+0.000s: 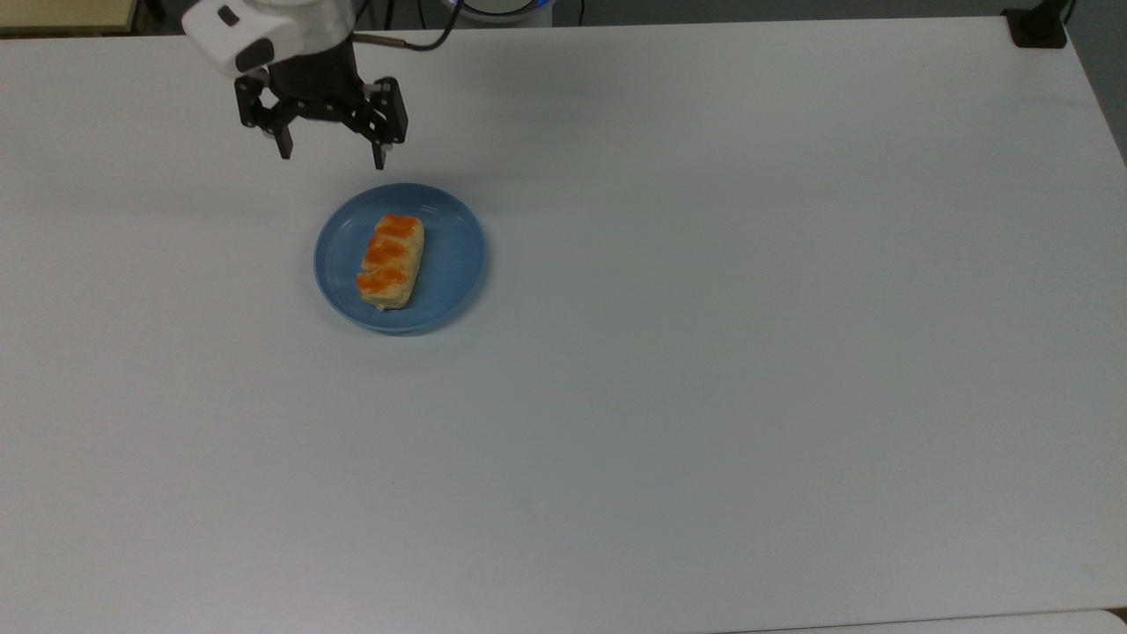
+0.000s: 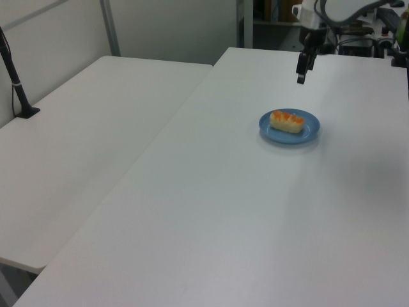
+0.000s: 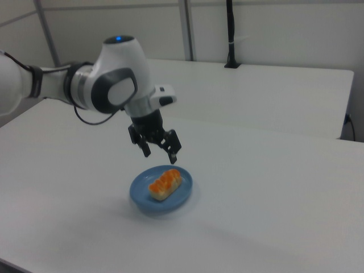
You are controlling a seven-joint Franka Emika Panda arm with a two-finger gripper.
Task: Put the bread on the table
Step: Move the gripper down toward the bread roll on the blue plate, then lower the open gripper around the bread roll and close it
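Observation:
The bread (image 1: 390, 261), a pale oblong roll with orange-brown glazed patches, lies on a round blue plate (image 1: 453, 264) on the white table (image 1: 704, 352). The same bread (image 2: 287, 120) (image 3: 165, 183) rests on the plate (image 2: 310, 133) (image 3: 142, 190) in both side views. My gripper (image 1: 332, 158) (image 3: 160, 156) hangs open in the air, with nothing between its black fingers. It is just beyond the plate's far edge toward the top view's top. In the left view the gripper (image 2: 300, 78) is above and behind the plate.
A second white table (image 2: 96, 128) adjoins the left view's left side, with a black post (image 2: 16, 83) clamped on it. A black clamp (image 1: 1039, 31) sits at the table's corner in the top view's top right. The arm's white body (image 3: 114, 79) reaches in from the right view's left.

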